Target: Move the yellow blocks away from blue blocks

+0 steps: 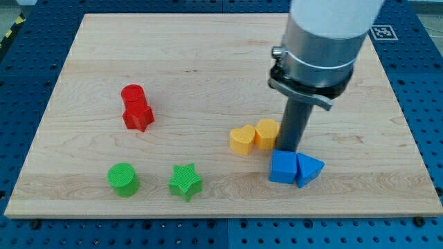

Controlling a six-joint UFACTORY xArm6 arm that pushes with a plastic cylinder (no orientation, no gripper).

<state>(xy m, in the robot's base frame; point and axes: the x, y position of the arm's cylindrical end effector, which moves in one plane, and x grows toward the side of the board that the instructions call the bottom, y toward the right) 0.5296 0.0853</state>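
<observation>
Two yellow blocks lie side by side right of the board's centre: a yellow heart (241,140) and a yellow hexagon (266,133). Just below and right of them sit a blue cube (283,167) and a blue triangular block (309,169), touching each other. My rod comes down from the arm at the view's top right. My tip (289,149) rests on the board between the yellow hexagon and the blue cube, touching or nearly touching the cube's top edge.
A red cylinder (132,95) and a red star (138,116) sit together at the left. A green cylinder (123,179) and a green star (185,182) lie near the board's bottom edge. A blue pegboard table (422,97) surrounds the wooden board.
</observation>
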